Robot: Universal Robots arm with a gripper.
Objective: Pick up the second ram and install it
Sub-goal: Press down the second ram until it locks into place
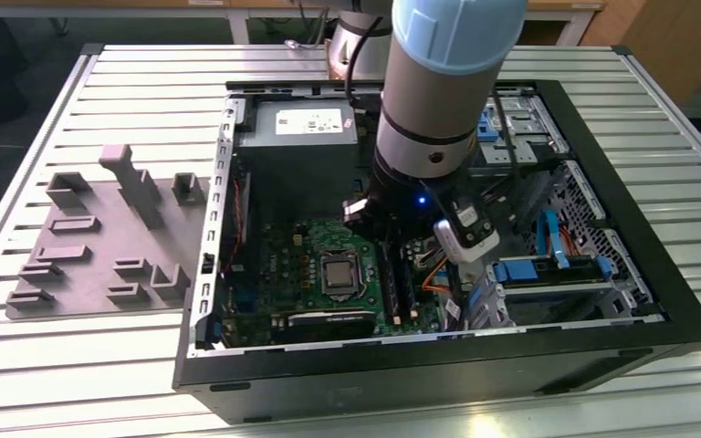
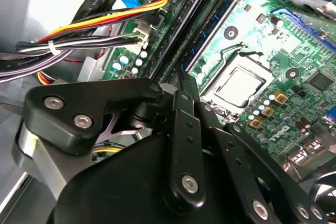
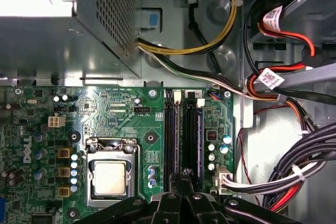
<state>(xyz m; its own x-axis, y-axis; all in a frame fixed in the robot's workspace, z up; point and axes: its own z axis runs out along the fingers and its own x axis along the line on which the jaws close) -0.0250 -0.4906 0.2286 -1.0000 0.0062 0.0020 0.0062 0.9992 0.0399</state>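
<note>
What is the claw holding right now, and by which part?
Cannot be told: the claw hangs close over the long black plastic memory slots on the green motherboard, and its own body hides any hold.

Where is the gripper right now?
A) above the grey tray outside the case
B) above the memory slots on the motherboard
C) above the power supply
B: in the first wrist view the gripper is over the black memory slots, beside the CPU socket.

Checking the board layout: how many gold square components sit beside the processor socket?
3 gold square components in a row beside the processor socket: end, middle, other end. More may be hidden.
</note>
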